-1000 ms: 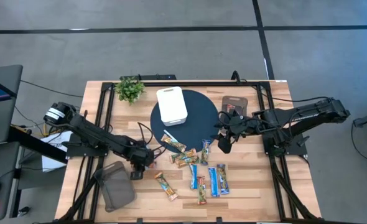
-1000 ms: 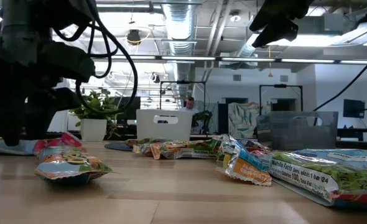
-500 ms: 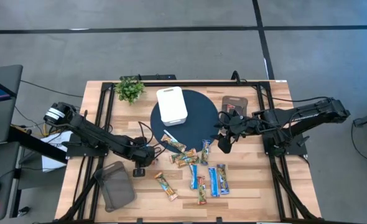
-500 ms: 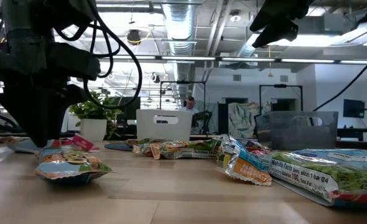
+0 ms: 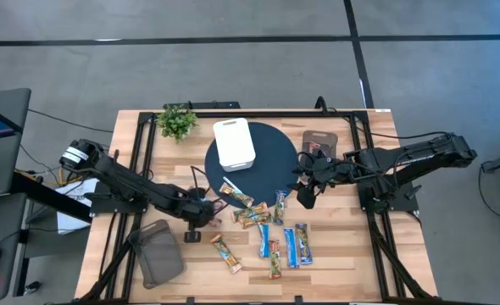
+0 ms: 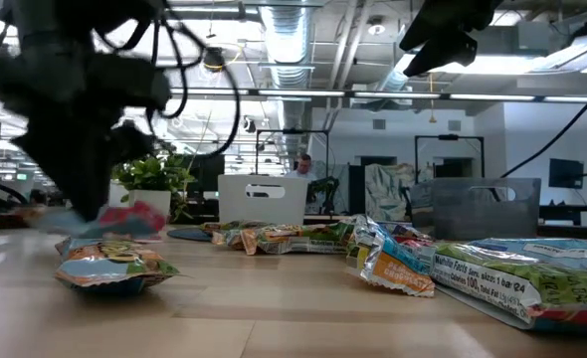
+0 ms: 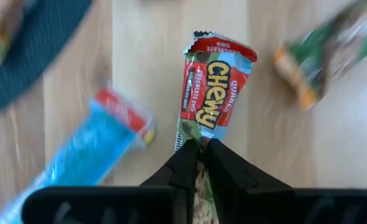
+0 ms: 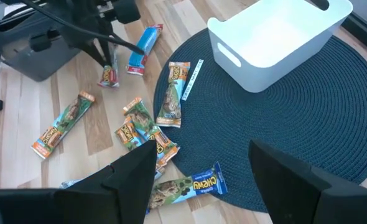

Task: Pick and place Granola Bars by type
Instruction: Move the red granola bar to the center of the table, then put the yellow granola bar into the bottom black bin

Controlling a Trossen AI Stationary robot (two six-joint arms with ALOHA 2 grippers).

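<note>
Several granola bars in blue and in tan-green-red wrappers lie on the wood between the round dark mat and the table's near edge. My left gripper is left of them, shut on a red-and-green Chewy bar. A blue bar lies on the wood beside it. My right gripper hovers open above the mat's right edge with nothing between its fingers. My left gripper pinches the Chewy bar's middle between its two fingers. The fingers point down from above, and the bar runs on straight beyond their tips. The bar hangs below them, off the wood.
A white tray stands on the mat's far part. A grey tray sits near the front left corner. A potted plant stands at the far left, a dark grey bin at the far right.
My left gripper has moved toward the table's right edge and risen a little. The red-and-green bar, which lay on the wood beside the blue one, has come up with it.
</note>
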